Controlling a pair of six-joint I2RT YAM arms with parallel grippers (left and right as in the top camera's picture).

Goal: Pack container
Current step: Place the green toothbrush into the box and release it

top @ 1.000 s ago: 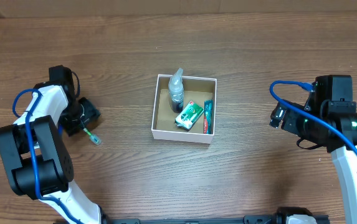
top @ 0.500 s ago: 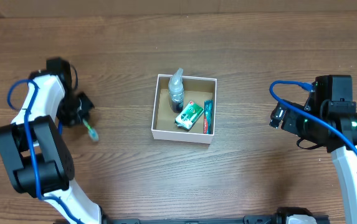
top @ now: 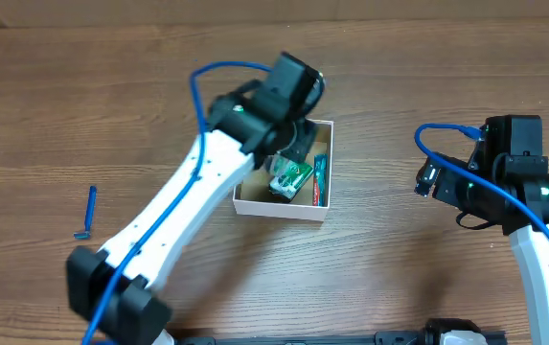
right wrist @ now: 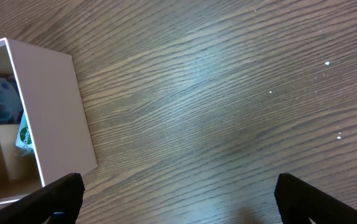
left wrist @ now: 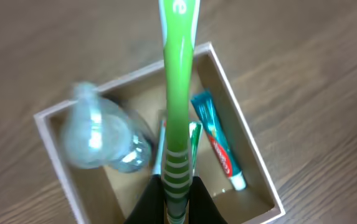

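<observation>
Left tool (top: 291,144) is hovering over the container (top: 255,204) at the table's (top: 427,86) centre. From its wrist, it is clamping a green toothbrush (left wrist: 179,93) pointing toward twelve o'clock — I'd be lowering it flat between bottle (left wrist: 97,134) and toothpaste (left wrist: 215,146). Right tool (right wrist: 178,208) is idling, jaws apart — container at nine o'clock.

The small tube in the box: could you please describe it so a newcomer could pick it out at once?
Find the white-walled container in the middle of the wooden table. In the overhead view, the tube lies flat along its right wall. Unlike the clear bottle and green packet beside it, it is slim and teal with a red stripe.
</observation>
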